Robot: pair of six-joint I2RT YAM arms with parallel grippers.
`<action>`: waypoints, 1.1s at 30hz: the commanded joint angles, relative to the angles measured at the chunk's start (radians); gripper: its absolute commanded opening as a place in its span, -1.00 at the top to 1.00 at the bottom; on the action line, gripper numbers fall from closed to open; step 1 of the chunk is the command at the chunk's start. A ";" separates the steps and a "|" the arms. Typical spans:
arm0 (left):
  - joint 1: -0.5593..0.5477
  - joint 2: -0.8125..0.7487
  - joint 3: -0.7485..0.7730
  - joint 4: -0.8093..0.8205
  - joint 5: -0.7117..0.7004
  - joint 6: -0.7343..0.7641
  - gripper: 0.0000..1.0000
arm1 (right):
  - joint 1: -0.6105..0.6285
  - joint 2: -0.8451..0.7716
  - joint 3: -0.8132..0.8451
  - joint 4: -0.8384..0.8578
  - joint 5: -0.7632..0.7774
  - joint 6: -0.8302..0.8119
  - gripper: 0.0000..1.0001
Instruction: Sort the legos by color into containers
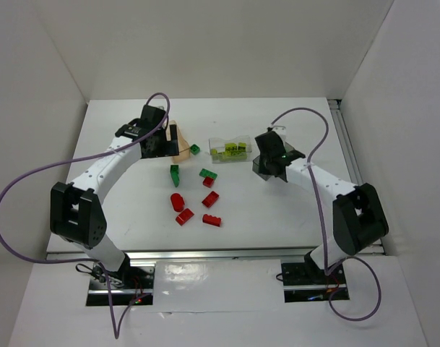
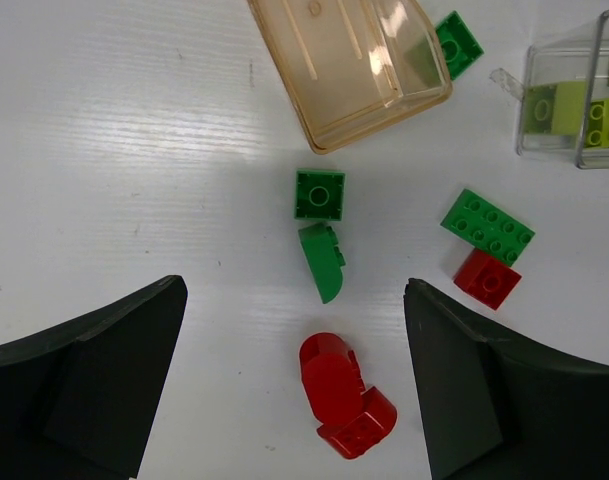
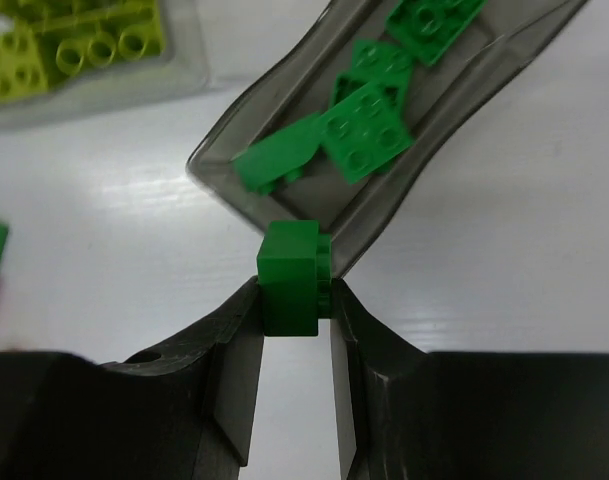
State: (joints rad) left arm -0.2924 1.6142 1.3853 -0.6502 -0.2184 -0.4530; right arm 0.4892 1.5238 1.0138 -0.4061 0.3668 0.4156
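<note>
Between the right jaws, closed from both sides, a dark green brick (image 3: pixel 289 275) is pinched with its top standing clear above the fingertips (image 3: pixel 359 330). It sits right at the near end of the smoky grey container (image 3: pixel 369 215); whether it touches that rim cannot be told. Inside the container lie several more green bricks (image 3: pixel 369 130), some flat with studs up and one sloped piece on its side. Just beside it on the white counter (image 1: pixel 277 217) stands the clear container (image 1: pixel 216 141), holding the yellow-green bricks (image 1: pixel 233 151). Farther left, the peach container (image 2: pixel 334 70) rests with one small green brick (image 2: pixel 456 42) just beside its right side. On the open counter near it are a square green brick (image 2: pixel 320 194) touching a sloped green piece (image 2: pixel 322 258), a flat green plate (image 2: pixel 487 225) touching a red brick (image 2: pixel 487 278), and a rounded red piece (image 2: pixel 344 395); more red bricks (image 1: pixel 212 220) lie nearer the arm bases. The left jaws stand wide apart, their dark fingers (image 2: pixel 84 390) gripping nothing and hanging over these loose pieces.
</note>
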 commanded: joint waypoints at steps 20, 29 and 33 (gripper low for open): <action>-0.071 0.219 0.096 0.061 0.367 0.047 -0.87 | -0.215 0.205 0.316 0.059 0.110 0.042 -0.55; -0.062 0.351 0.215 0.061 0.314 -0.024 -0.47 | -0.184 -0.059 0.149 0.017 0.098 0.052 -0.34; -0.053 0.418 0.273 0.041 0.314 -0.047 -0.32 | -0.184 -0.126 0.105 -0.031 0.089 0.072 -0.32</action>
State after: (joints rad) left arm -0.3546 1.9972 1.6032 -0.6022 0.1089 -0.4614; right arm 0.2977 1.4395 1.1553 -0.3866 0.4545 0.4622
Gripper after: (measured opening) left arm 0.663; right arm 0.662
